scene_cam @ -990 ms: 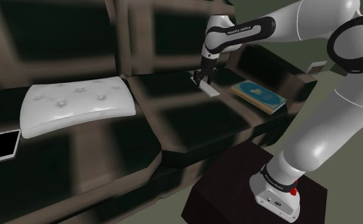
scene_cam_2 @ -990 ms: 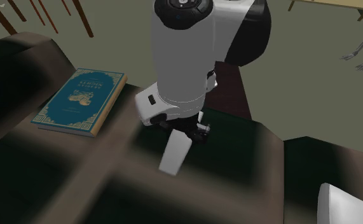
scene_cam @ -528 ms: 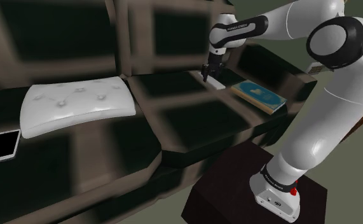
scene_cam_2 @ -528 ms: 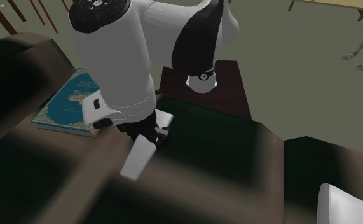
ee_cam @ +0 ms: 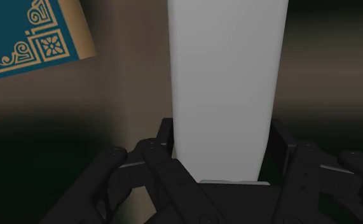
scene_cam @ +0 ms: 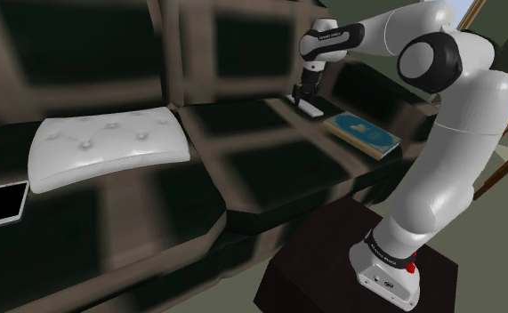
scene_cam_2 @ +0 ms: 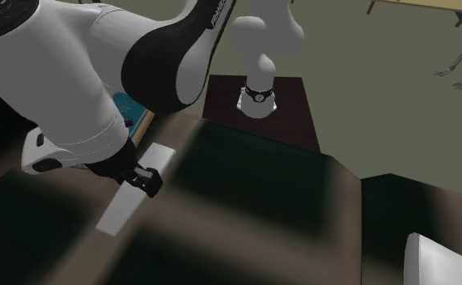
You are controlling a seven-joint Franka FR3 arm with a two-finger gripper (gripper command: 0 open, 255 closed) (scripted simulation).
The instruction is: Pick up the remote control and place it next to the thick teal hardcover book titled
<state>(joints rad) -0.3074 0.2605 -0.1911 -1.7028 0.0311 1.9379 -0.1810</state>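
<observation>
While clasped between the fingers of the gripper [scene_cam: 305, 96], the white remote [scene_cam: 312, 109] is seen upper right of centre, near the teal book [scene_cam: 364, 133] on the dark sofa [scene_cam: 261, 169].

text: franka emika | on: arm link [scene_cam: 329, 36] | book [scene_cam: 364, 134] title: illegible

Dark sofa [scene_cam: 270, 164] carries a white cushion [scene_cam: 108, 144], a phone [scene_cam: 4, 204] and a teal book [scene_cam: 363, 133]

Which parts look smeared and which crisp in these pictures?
Shoulder view: the sofa has a smeared pattern, the white cushion is crisp. Second exterior view: the arm looms close. Wrist view: dim, the remote plain white, the book with sharp gold ornament.
</observation>
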